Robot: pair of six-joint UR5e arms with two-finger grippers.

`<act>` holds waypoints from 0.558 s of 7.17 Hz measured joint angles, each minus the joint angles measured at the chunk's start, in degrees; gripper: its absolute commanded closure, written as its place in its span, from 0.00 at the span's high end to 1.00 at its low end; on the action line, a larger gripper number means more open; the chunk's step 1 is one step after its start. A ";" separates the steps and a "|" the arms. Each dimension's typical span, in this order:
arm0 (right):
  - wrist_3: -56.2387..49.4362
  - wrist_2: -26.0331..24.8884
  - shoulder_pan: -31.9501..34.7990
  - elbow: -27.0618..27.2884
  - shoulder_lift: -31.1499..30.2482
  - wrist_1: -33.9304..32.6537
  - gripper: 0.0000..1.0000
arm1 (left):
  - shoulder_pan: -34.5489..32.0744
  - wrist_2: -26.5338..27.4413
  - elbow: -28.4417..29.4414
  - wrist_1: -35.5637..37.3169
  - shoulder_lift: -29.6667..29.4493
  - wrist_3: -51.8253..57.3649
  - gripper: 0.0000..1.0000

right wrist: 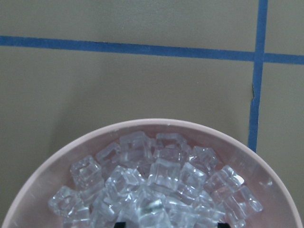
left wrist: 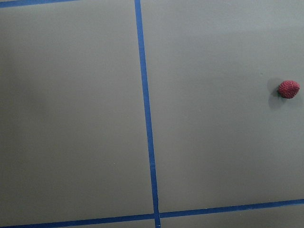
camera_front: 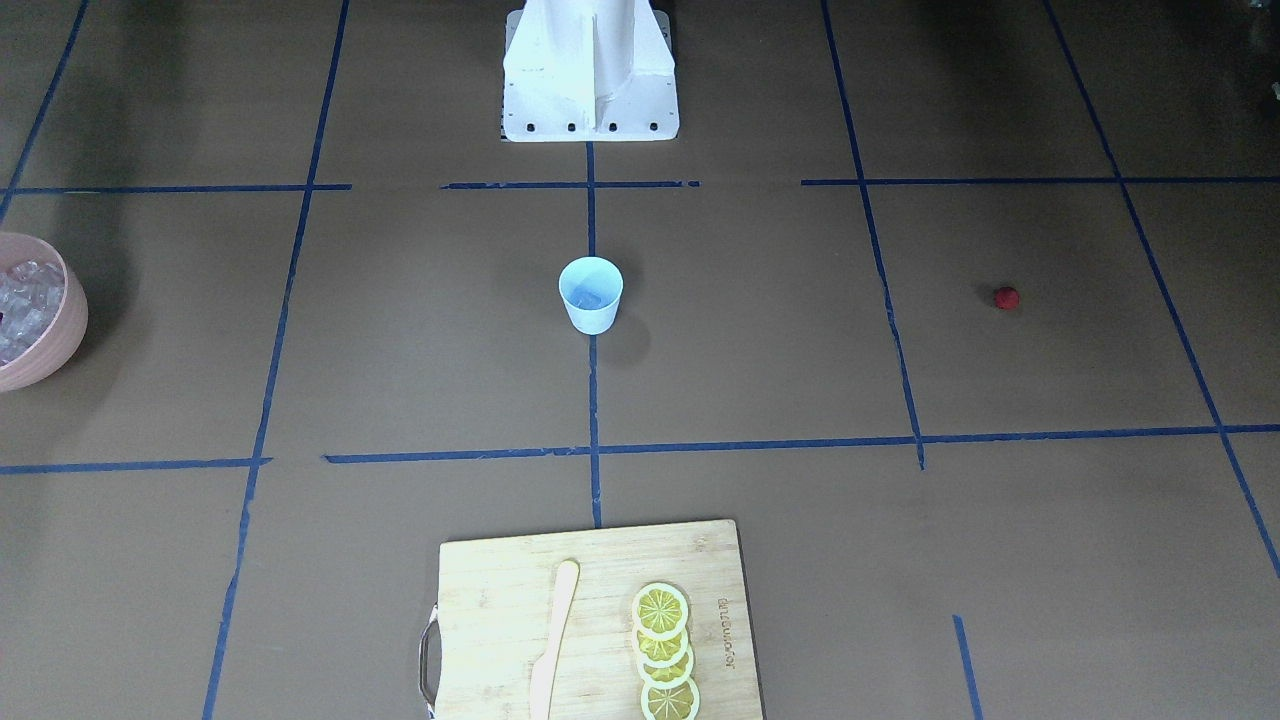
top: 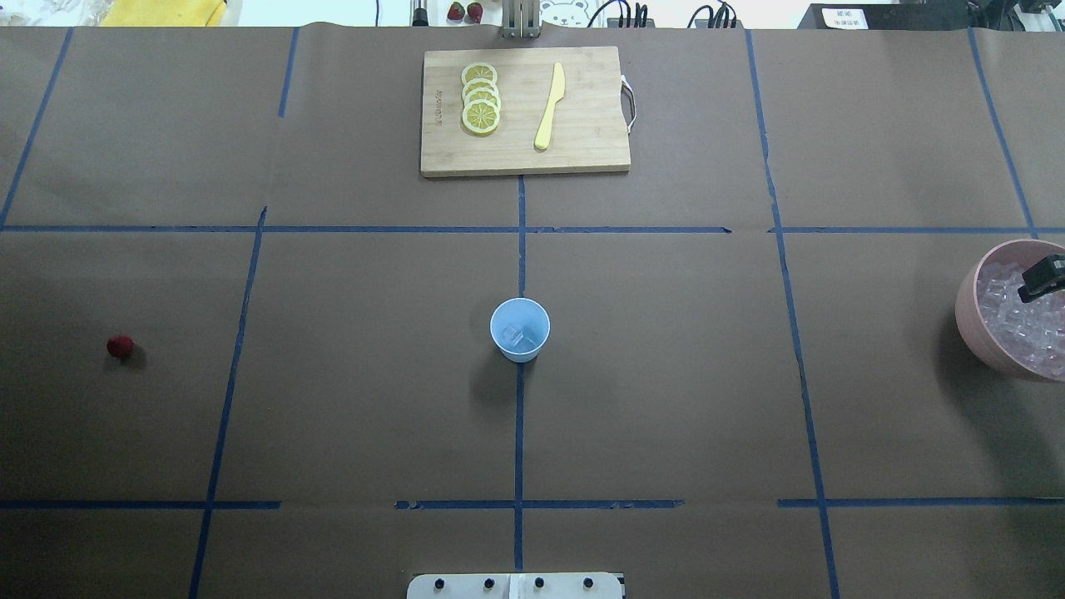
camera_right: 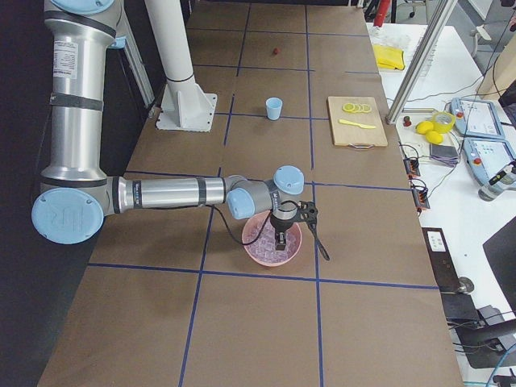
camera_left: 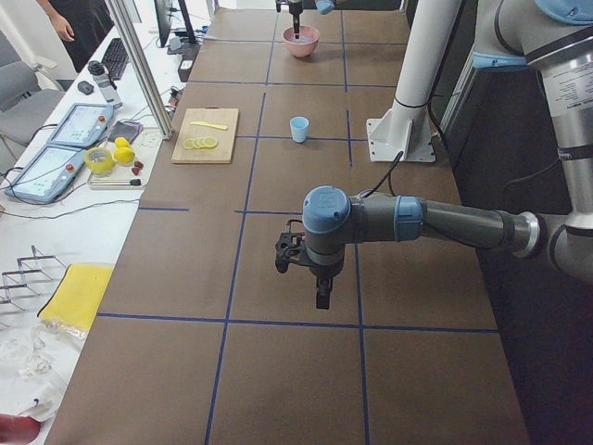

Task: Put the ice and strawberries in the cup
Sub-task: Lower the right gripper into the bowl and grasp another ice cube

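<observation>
The table (top: 666, 374) is covered in matte brown paper, creased in places and ruled into squares by blue tape (top: 519, 433). At its middle stands the cup (top: 520, 329), a smooth light-blue tapered plastic shape with a round rim, upright on a tape line; the overhead view looks into it and shows some clear ice on its bottom. The rest of the ice (right wrist: 156, 190) is heaped in a round pink bowl (right wrist: 61, 156) at the table's end on the robot's right. These are glassy, whitish cubes with softened edges and bright glints, seen most sharply by the right wrist camera. The strawberry (left wrist: 289, 89) is a tiny dark-red ball lying alone on the paper, well to the robot's left of the cup. Its pebbled skin shows only in the left wrist view; elsewhere it is a plain red dot. On the side across from the robot lies a pale wooden cutting board (top: 582, 141) with a thin loop handle, bearing a row of overlapping yellow lemon slices (top: 481, 98) and a slim cream knife (top: 549, 106). The right gripper (camera_right: 280, 240) hangs over the bowl, close above the ice, and the pictures do not show whether its fingers are spread or pressed together. The left gripper (camera_left: 321, 295) appears only in the exterior left view, pointing down over the paper, and its state cannot be told either.
</observation>
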 measured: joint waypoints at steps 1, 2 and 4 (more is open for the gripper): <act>0.00 0.00 0.00 -0.03 0.01 0.00 0.49 | 0.00 0.02 -0.01 0.02 0.00 0.00 1.00; 0.01 0.00 0.00 -0.04 0.01 0.00 0.36 | 0.00 0.02 -0.01 0.00 -0.01 0.00 1.00; 0.03 0.02 -0.01 -0.05 0.04 0.00 0.14 | 0.00 -0.03 -0.02 -0.03 -0.02 0.00 1.00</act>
